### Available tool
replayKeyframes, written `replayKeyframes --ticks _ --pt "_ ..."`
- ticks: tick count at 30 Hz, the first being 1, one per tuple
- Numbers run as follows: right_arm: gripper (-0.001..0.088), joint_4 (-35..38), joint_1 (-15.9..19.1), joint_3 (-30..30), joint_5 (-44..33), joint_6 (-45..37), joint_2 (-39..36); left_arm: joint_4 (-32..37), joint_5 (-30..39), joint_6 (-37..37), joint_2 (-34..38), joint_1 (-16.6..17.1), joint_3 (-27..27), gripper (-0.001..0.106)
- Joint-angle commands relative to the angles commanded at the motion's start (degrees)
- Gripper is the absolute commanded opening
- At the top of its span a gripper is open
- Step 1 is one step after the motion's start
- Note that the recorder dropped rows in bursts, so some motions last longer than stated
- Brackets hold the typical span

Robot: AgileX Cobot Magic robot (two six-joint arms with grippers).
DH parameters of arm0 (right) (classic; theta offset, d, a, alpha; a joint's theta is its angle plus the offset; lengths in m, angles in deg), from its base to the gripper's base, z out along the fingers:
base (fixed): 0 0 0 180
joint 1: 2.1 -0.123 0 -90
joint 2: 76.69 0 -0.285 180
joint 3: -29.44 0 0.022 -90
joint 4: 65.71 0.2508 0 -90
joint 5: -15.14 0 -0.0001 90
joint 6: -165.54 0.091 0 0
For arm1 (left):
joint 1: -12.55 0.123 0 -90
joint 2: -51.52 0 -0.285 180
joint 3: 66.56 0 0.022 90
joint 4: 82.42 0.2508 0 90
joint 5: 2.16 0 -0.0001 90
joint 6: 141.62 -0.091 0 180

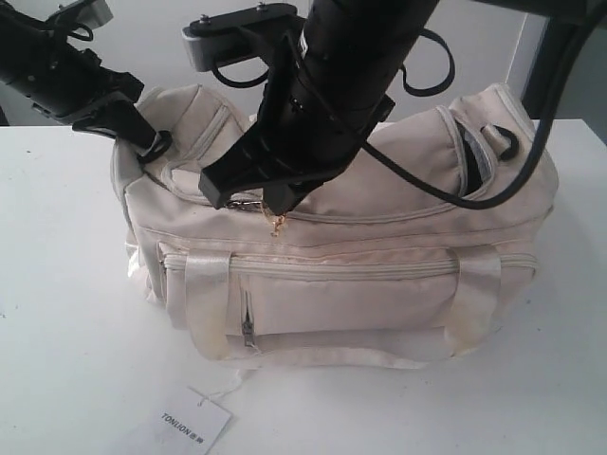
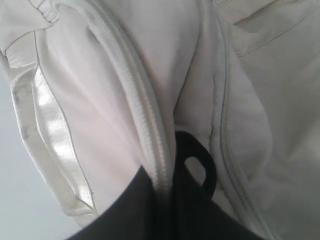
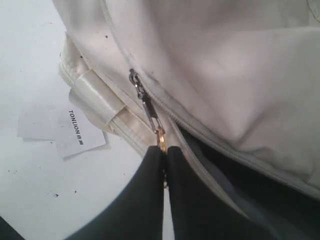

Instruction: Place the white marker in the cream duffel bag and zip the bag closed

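Observation:
The cream duffel bag (image 1: 360, 275) lies on the white table, front pocket toward the camera. At the bag's left end, beside a black D-ring (image 2: 201, 167), my left gripper (image 1: 156, 144) (image 2: 167, 186) is shut on the fabric at the end of the top zip. My right gripper (image 1: 275, 204) (image 3: 164, 150) reaches across the middle and is shut on the gold zip pull (image 3: 161, 140) of the top zip. Behind the slider (image 3: 135, 80) the zip gapes, showing dark lining (image 3: 240, 172). The bag's right end also shows a dark opening (image 1: 474, 166). The white marker is hidden.
A white paper hang tag (image 1: 194, 427) (image 3: 75, 131) printed TONLION lies on the table (image 1: 66, 313) in front of the bag. Black cables from the right arm loop over the bag's right end (image 1: 517, 156). Satin strap handles (image 1: 204, 284) hang down the front.

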Motion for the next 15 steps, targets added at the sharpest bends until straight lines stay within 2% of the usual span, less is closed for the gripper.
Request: replayKeyframes --ticks 5,8,11,15 --pt "0.0000 2.0 0.0 0.0 0.9 0.0 -0.1 -0.2 0.9 0.2 -0.1 0.0 0.0 0.040" --pt "0.0000 2.0 0.0 0.0 0.9 0.0 -0.1 -0.4 2.4 0.5 -0.2 0.0 0.0 0.053" --pt "0.0000 2.0 0.0 0.0 0.9 0.0 -0.1 -0.4 2.8 0.6 -1.4 0.0 0.0 0.058" --pt "0.0000 2.0 0.0 0.0 0.9 0.0 -0.1 -0.4 3.0 2.7 -3.7 0.0 0.0 0.058"
